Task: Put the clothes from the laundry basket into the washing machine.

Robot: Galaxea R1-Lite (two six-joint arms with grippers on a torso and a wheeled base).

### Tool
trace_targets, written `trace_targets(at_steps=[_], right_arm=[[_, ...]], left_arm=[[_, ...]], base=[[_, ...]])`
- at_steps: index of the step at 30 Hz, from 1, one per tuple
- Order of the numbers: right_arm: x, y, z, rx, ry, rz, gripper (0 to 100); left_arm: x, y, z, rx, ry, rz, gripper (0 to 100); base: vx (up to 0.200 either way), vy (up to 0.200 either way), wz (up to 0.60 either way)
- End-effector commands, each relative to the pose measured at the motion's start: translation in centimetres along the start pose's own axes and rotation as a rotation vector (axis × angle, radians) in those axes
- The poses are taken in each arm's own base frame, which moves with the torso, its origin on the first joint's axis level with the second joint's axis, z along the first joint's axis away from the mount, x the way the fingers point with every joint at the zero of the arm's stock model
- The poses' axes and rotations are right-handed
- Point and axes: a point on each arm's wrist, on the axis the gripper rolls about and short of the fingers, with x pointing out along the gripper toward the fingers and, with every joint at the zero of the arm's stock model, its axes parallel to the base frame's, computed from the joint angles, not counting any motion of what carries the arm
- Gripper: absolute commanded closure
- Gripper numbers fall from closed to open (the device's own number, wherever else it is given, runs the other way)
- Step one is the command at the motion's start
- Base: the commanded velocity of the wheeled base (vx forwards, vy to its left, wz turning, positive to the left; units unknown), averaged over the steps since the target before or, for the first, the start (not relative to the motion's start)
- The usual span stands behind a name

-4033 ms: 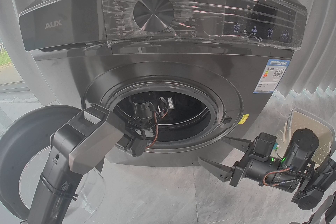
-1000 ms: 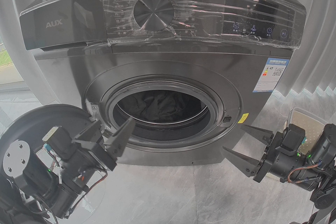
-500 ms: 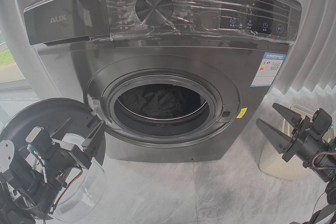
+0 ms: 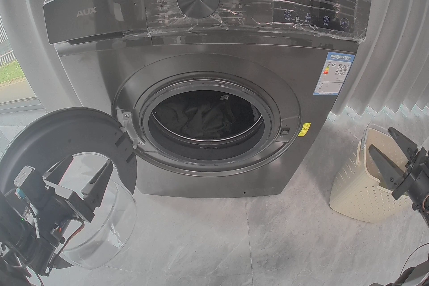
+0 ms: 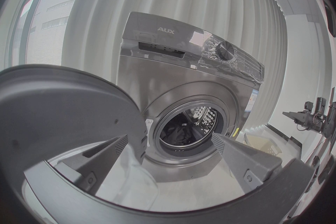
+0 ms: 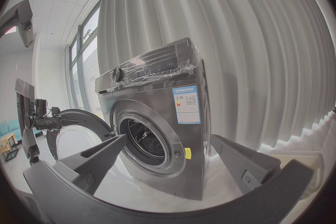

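Dark clothes [image 4: 203, 117] lie heaped in the drum of the washing machine [image 4: 210, 54], well inside the round opening, and the door [image 4: 67, 130] hangs wide open to the robot's left. The left tool [image 4: 89, 160] hovers low in front of the door's glass bowl, fingers spread apart and holding nothing. Over on the right, the right tool [image 4: 380, 138] is well above and short of the laundry basket [image 4: 357, 193] on the floor, its fingers apart and empty too. What shows of the basket's inside looks bare, though the tool hides part of it.

Now the risks. The left tool sits very near the door, so a careless swing could knock the glass or push the door shut at an angle. On the right, a finger dropping too close to the rim could hook the perforated wall and tip the light basket over. And if any cloth trails toward the opening's lip, closing the door would likely pinch it in the seal.
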Motion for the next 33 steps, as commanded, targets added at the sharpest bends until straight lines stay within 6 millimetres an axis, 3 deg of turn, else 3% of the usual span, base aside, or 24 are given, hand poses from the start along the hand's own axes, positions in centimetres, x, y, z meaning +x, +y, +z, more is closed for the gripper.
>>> trace_targets(at_steps=[1, 10, 14, 24, 33], right_arm=[[-3.8, 0.3, 1.3, -0.061, -0.045, -0.041, 0], [-10.3, 1.8, 0.4, -0.113, -0.01, -0.103, 0], [-12.0, 2.3, 0.0, -0.12, -0.023, -0.119, 0], [-15.4, 3.4, -2.3, -0.134, -0.021, -0.187, 0], [-16.3, 3.4, -4.8, -0.105, 0.098, -0.332, 0]], left_arm=[[-2.0, 1.5, 0.7, 0.011, -0.015, 0.044, 0], [-5.9, 3.4, 0.4, 0.042, 0.052, 0.099, 0], [-7.5, 4.3, 0.2, 0.069, 0.05, 0.152, 0], [-9.7, 5.2, 0.2, 0.055, -0.01, 0.223, 0], [-11.8, 5.7, -1.0, 0.078, 0.005, 0.287, 0]], base=[[0.0, 0.0, 0.0], [0.0, 0.0, 0.0], [-0.15, 0.0, 0.0], [-0.04, 0.0, 0.0], [-0.133, 0.0, 0.0]])
